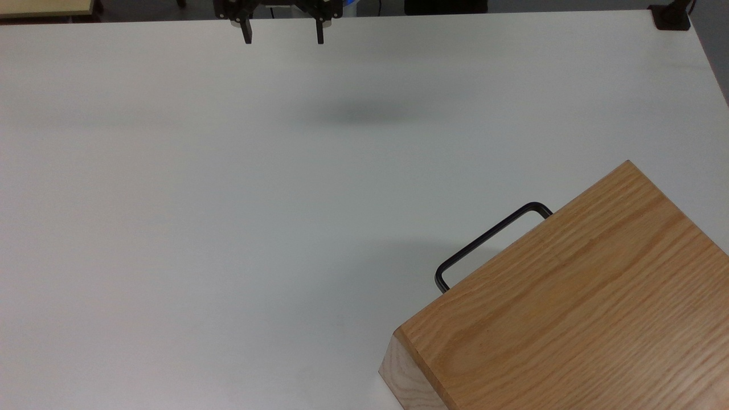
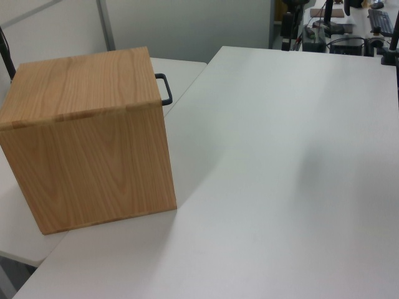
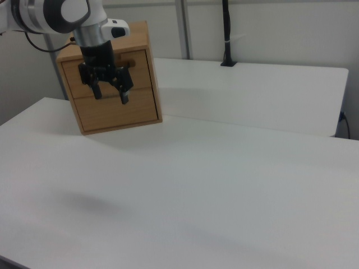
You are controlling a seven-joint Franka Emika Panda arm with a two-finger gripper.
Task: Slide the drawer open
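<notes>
Hanging at the top edge of the top view, the gripper has its two black fingers spread well apart with nothing between them, high over the white table. In the right view it sits in the upper left of the frame, in front of the cabinet as the camera sees it, though the top view puts it well apart from the box.

The cabinet stands at the lower right of the top view and at the left of the left view. Its drawer looks fully closed — the front panel lies flush with the casing in the right view. The thin black handle juts from the front toward the upper left of the top view.

The step in hand, as I judge it, is the approach. To do it well, the arm should descend and cross the table toward the handle, turning the wrist so the fingers straddle the bar squarely — the cabinet sits at an angle to the table edges. A firm close on the bar's middle, then a pull straight along the drawer's axis, should keep the light casing from sliding or twisting.
</notes>
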